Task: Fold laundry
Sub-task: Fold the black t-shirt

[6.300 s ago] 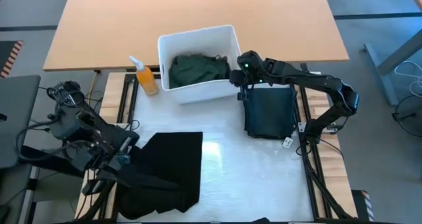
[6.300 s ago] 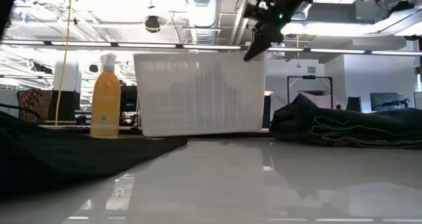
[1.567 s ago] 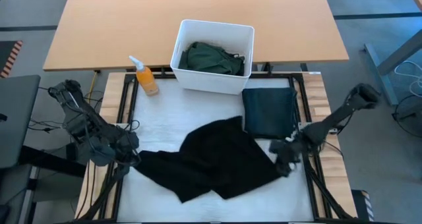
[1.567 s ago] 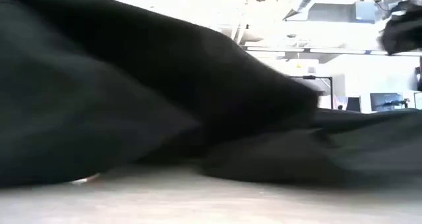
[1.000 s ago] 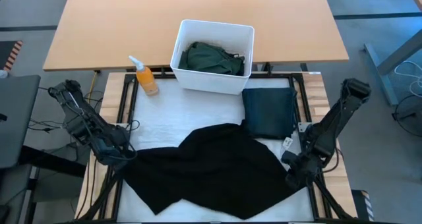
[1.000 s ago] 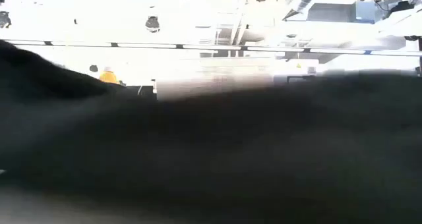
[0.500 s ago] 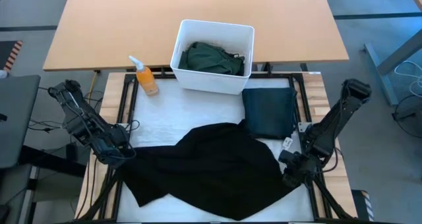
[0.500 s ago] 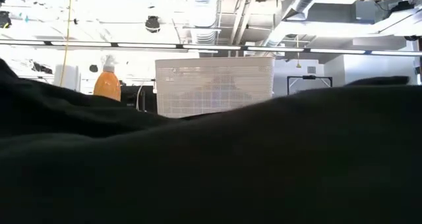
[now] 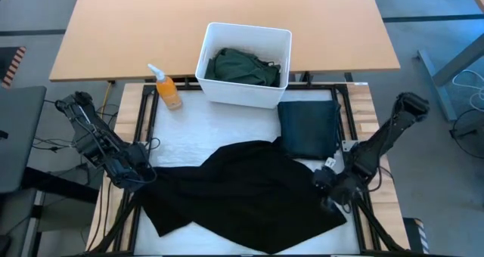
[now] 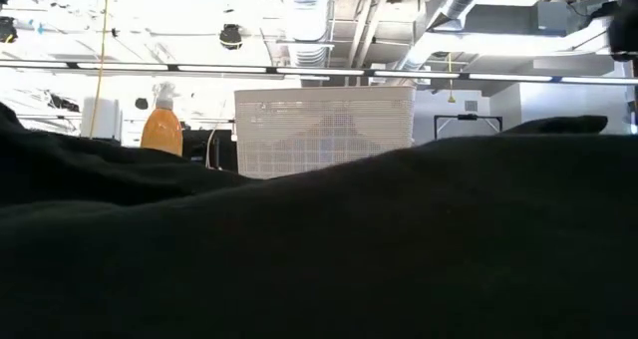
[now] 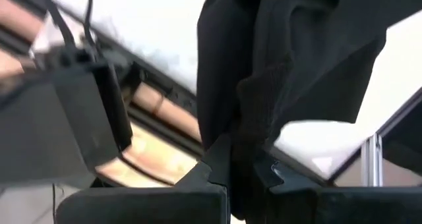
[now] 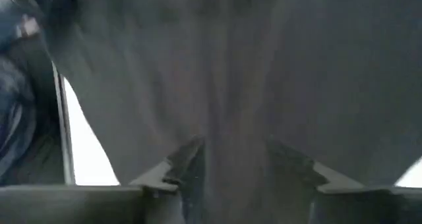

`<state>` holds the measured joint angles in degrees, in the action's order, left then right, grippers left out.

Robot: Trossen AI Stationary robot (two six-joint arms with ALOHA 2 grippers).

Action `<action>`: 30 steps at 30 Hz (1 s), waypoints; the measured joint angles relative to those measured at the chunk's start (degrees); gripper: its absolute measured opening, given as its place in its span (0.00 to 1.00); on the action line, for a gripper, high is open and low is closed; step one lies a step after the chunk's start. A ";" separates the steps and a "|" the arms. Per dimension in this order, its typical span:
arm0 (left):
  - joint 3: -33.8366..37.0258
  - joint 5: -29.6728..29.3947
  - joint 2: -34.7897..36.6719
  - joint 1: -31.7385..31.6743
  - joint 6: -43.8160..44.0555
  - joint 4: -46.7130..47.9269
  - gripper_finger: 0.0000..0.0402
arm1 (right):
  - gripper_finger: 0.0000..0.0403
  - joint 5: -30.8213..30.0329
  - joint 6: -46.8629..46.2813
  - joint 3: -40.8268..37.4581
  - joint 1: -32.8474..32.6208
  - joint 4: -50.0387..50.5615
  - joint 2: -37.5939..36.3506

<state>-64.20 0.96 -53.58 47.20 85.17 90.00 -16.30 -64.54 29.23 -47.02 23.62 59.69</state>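
Wide black cloth shirt (image 9: pixel 242 193); dark green cloth garment (image 9: pixel 243 66), white plastic bin (image 9: pixel 219 91); folded garment (image 9: pixel 308 128) seemingly black; orange bottle (image 9: pixel 168 91).

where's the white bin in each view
High view: white bin at the table's far edge, dark green cloth inside.
Low view: it stands centre, behind the spread black garment.
Left wrist view: not in it.
Right wrist view: not in it.
Shared landmark: the orange bottle, just left of the bin in both the high and low views.
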 joint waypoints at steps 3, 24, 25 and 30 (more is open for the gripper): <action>0.00 -2.90 0.01 0.00 -1.81 0.01 0.00 | 0.49 -4.64 12.86 0.00 3.86 -9.11 1.70; 0.00 -2.28 0.00 -0.04 -1.72 0.02 0.00 | 0.49 2.81 49.70 0.00 19.53 -43.78 28.96; 0.00 -2.28 0.00 -0.04 -1.75 0.02 0.00 | 0.49 2.62 50.04 0.00 19.53 -43.94 29.00; 0.00 -2.26 0.01 -0.04 -1.47 0.01 0.00 | 0.49 2.08 52.08 0.04 19.53 -44.20 28.70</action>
<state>-64.20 -1.30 -53.57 47.16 83.70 90.00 -14.22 -12.46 29.28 -27.49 -20.59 88.39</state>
